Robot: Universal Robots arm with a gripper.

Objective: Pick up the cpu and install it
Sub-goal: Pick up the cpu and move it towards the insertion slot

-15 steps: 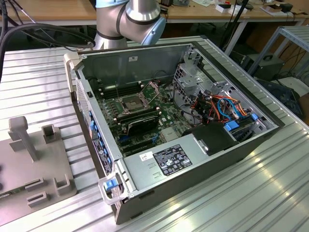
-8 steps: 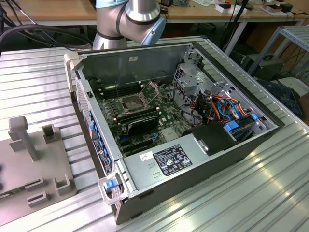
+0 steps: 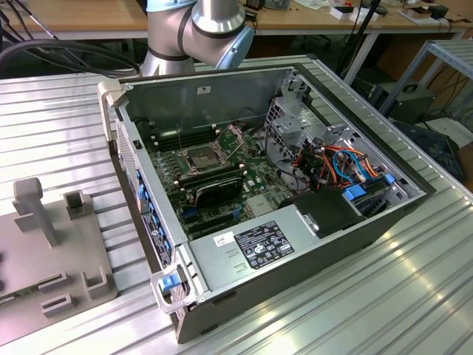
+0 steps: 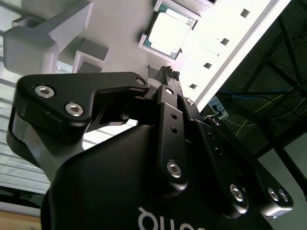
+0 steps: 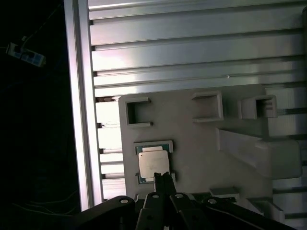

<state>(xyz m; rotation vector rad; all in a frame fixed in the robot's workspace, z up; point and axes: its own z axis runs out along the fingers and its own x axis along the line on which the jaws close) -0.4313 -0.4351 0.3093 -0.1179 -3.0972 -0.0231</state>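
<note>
I read the cpu (image 5: 152, 163) lying flat in its nest on the grey fixture plate (image 5: 192, 153), directly beyond the gripper (image 5: 161, 178) tips in the first wrist view. The fingers are pressed together and hold nothing.

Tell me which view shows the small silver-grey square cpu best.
First wrist view: the small silver-grey square cpu lies face-on in its grey holder plate, the gripper overlapping one edge. The second wrist view shows the cpu tilted. The exterior view catches part of that plate.
</note>
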